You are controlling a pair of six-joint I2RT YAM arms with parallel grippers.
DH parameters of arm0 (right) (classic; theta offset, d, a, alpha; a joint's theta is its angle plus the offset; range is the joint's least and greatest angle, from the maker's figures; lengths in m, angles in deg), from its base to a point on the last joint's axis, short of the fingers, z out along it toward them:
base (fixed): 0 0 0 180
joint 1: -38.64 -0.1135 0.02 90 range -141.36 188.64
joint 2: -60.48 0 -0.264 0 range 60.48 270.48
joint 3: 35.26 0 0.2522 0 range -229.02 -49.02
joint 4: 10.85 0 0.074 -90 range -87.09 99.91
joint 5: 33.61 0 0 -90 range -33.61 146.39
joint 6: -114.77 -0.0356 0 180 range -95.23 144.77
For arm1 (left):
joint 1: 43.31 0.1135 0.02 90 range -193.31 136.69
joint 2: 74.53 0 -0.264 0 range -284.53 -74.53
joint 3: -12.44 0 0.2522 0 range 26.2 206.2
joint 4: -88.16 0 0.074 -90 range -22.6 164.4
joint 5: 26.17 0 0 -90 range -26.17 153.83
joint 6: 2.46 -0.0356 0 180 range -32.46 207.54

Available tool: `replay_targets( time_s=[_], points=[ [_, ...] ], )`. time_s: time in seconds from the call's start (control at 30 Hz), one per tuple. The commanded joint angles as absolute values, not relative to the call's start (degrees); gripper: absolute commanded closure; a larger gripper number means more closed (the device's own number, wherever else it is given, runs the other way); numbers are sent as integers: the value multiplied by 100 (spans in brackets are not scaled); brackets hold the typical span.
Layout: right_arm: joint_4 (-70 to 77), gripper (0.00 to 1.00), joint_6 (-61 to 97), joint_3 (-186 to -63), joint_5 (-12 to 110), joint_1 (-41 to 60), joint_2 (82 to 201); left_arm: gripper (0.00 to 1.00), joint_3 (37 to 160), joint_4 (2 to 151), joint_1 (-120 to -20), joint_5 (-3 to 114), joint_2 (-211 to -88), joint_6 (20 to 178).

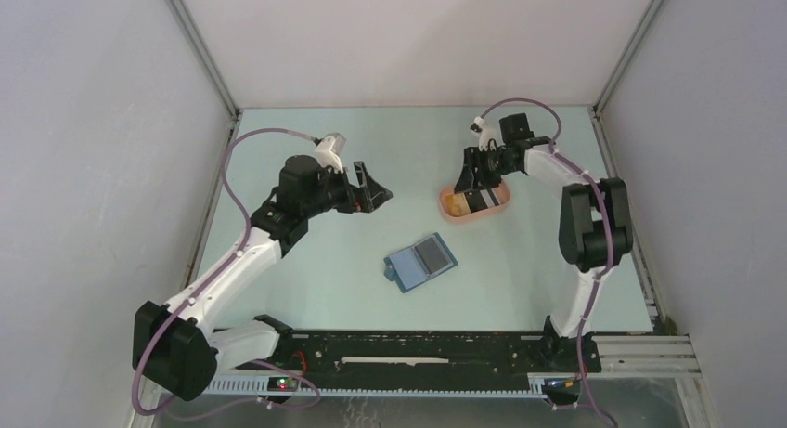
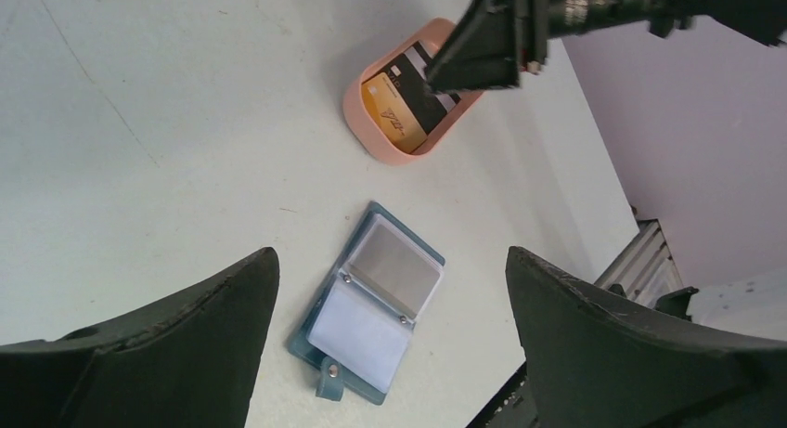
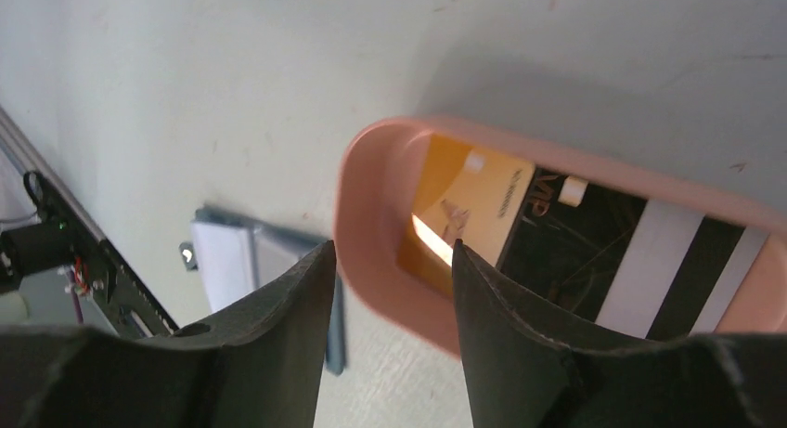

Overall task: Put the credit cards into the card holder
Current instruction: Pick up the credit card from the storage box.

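The card holder [image 1: 422,263] lies open on the table, with clear sleeves; its far sleeve holds a grey card [image 2: 394,270]. In the left wrist view the holder's blue cover [image 2: 306,343] lies below my left gripper [image 2: 390,253], which is open, empty and raised. In the top view the left gripper [image 1: 373,188] is left of the tray. An orange-yellow card [image 3: 469,205] and dark striped cards [image 3: 687,270] lie in the peach-pink tray [image 1: 448,208]. My right gripper [image 3: 390,253] is open and hovers at the tray's left end, over the orange card's edge.
The tray's rim [image 3: 371,214] runs between my right fingers in the right wrist view. A black rail [image 1: 418,349] runs along the near table edge. White walls enclose the table at the left, back and right.
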State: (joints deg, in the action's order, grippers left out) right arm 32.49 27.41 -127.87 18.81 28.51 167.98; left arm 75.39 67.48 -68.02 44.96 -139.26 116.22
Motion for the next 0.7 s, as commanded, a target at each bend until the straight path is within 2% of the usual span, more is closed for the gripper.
replay_targets(
  time_s=[0.0,0.23,0.67],
  points=[
    [3675,42,2504,-13562,2086,2918,17341,4,7774,6946,-6762,4157,-13912,11836],
    [3988,42,2541,-13903,2230,2955,17923,5,7812,6974,-6717,3827,-14163,12054],
    [4117,41,2639,-13875,2293,2946,18196,5,7837,7010,-6688,3588,-14364,12269]
  ],
)
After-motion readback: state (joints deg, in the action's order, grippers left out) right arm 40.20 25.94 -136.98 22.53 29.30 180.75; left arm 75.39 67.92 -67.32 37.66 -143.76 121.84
